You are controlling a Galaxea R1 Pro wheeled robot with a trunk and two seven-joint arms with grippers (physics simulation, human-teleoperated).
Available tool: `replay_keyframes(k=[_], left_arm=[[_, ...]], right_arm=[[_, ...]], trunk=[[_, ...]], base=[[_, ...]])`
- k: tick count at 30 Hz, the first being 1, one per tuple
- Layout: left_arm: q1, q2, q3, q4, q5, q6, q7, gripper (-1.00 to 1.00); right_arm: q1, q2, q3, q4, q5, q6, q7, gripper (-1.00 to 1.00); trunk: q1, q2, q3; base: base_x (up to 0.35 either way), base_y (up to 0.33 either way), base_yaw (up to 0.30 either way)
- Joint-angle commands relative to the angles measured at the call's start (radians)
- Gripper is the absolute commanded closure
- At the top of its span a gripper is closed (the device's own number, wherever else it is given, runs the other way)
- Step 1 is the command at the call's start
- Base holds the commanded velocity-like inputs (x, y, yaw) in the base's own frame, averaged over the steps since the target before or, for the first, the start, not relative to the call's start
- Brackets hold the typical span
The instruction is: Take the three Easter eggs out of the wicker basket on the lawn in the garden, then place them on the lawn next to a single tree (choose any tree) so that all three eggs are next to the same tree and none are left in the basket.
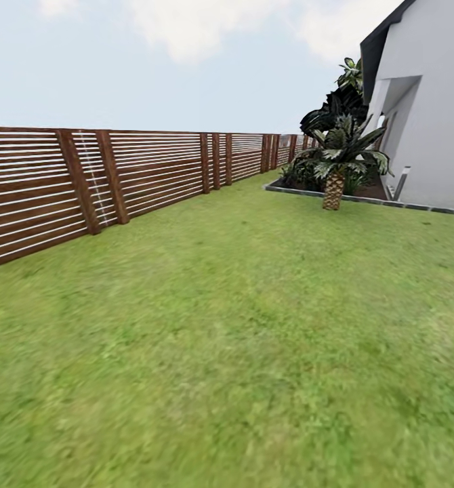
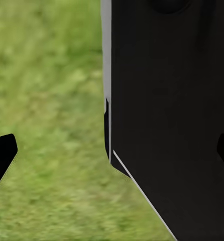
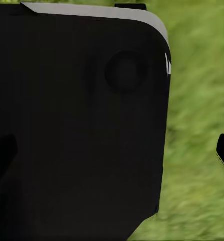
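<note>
The robot is looking out over the lawn [image 1: 240, 339]. The grass is wide and green. A brown wooden fence [image 1: 105, 179] is running along the left side of the garden. Far off on the right, a short palm [image 1: 337, 159] with a brown trunk is standing on the lawn in front of a dark plant bed beside a grey house [image 1: 430, 122]. That palm could be the tree for the eggs.

The eggs and the basket are somewhere outside these pictures, so the robot is probably driving around looking for them.

In the left wrist view, the left gripper [image 2: 112, 153] is hanging over grass. Its two dark tips are far apart, so it is spread wide and holding nothing. In the right wrist view, the right gripper [image 3: 114, 150] is looking the same, with one tip at the edge and a big black robot part in front.

What could go wrong? The robot could roll the wrong way or bump the fence, because it is not seeing the basket yet.
</note>
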Motion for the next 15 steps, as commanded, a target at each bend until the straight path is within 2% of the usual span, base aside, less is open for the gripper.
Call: replay_keyframes(k=[1, 6, 15], left_arm=[[0.0, 0.0, 0.0, -0.001, 0.0, 0.0, 0.0, -1.0], [0.0, 0.0, 0.0, -0.001, 0.0, 0.0, 0.0, -1.0], [0.0, 0.0, 0.0, -0.001, 0.0, 0.0, 0.0, -1.0]], right_arm=[[0.0, 0.0, 0.0, 0.0, 0.0, 0.0, 0.0, -1.0], [0.0, 0.0, -0.001, 0.0, 0.0, 0.0, 0.0, -1.0], [0.0, -0.001, -0.002, 0.0, 0.0, 0.0, 0.0, -1.0]], trunk=[[0.001, 0.0, -0.001], [0.001, 0.0, -0.001], [-0.034, 0.063, 0.028]], base=[[0.324, 0.001, 0.0], [0.324, 0.0, 0.0], [0.324, 0.0, 0.0]])
